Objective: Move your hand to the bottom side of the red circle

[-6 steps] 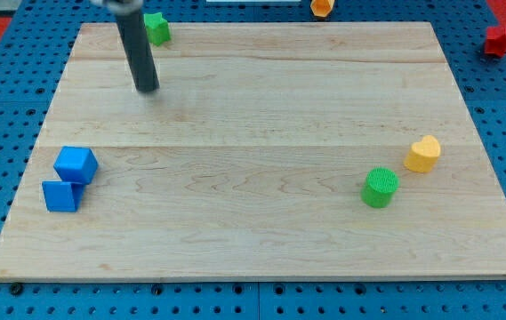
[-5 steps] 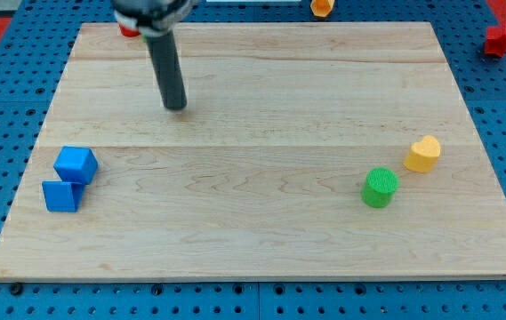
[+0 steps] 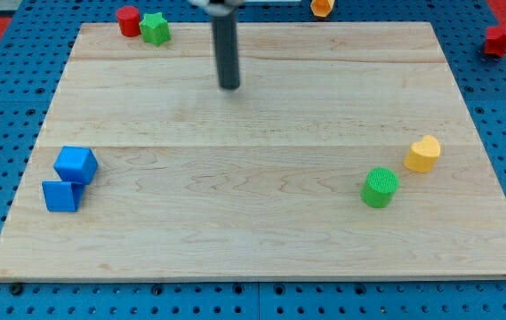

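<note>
My tip [image 3: 228, 86] stood well right of the red circle [image 3: 128, 20] at the surface's [image 3: 261, 222] far-left corner; I carried no gripper.

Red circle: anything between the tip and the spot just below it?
Nothing visible. My tip sits right of and below the red circle; the green star stands beside the circle, above the straight path, with bare board between.

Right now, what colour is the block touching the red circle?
Green: the green star, beside the red circle, camera view.
</note>
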Robot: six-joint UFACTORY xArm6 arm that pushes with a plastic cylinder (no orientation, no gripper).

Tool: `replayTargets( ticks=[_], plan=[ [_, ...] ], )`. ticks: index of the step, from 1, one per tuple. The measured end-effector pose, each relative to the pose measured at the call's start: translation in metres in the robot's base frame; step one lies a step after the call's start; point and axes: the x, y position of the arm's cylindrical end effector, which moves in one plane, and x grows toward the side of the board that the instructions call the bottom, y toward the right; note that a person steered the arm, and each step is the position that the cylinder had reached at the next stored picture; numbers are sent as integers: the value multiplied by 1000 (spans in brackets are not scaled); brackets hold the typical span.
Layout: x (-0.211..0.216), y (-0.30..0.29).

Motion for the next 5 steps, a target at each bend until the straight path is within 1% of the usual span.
replayTargets(
  ticks=[1,2,3,4,5],
  plan=[
    [-48,-34],
    [78,-55],
    [217,63],
    [182,116],
    [147,-16]
  ],
)
